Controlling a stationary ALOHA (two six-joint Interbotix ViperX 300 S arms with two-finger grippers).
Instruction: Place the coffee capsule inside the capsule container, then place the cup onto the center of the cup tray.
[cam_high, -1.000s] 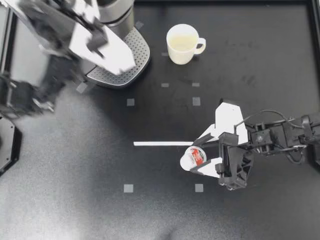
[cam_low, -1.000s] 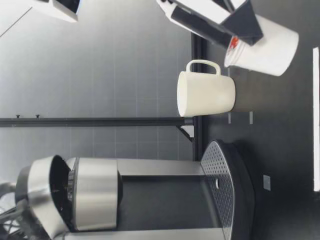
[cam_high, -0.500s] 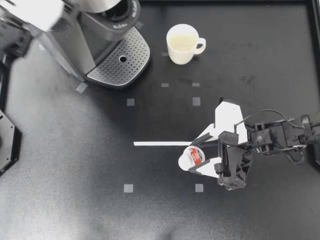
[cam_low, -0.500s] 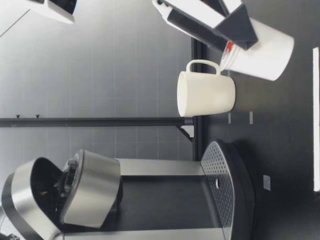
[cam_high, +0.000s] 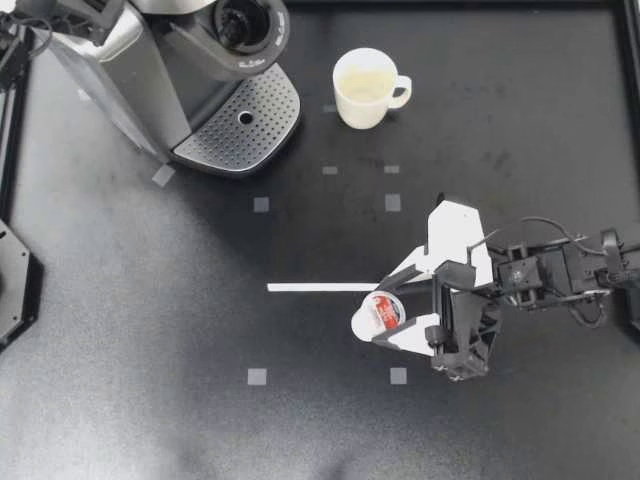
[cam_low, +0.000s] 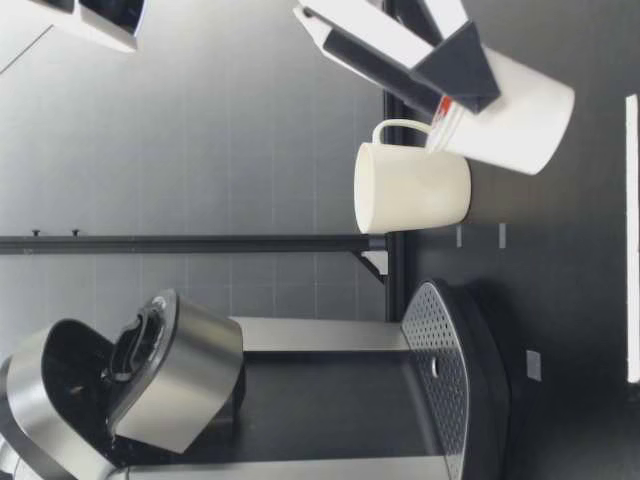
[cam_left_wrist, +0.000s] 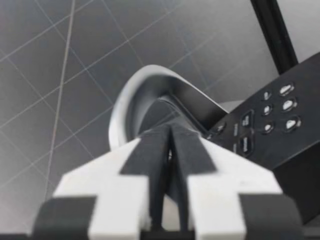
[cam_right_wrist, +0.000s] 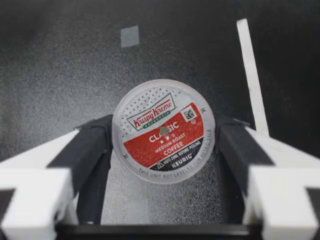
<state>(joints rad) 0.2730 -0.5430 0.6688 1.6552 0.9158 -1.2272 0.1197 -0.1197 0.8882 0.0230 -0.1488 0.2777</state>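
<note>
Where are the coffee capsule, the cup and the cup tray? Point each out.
coffee capsule (cam_right_wrist: 163, 131): right wrist view, middle of its foil lid.
cup (cam_high: 364, 90): top view, inside bottom of the cup.
cup tray (cam_high: 222, 145): top view, bare part of the perforated grate.

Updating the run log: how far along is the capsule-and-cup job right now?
Done: the lid is up, my left claw shut on it, so the capsule container is open. In hand: my right claw holds the coffee capsule, tilted, well away from the brewer. Left: capsule into the container; the cup sits on the table beside the cup tray, not on it.
</note>
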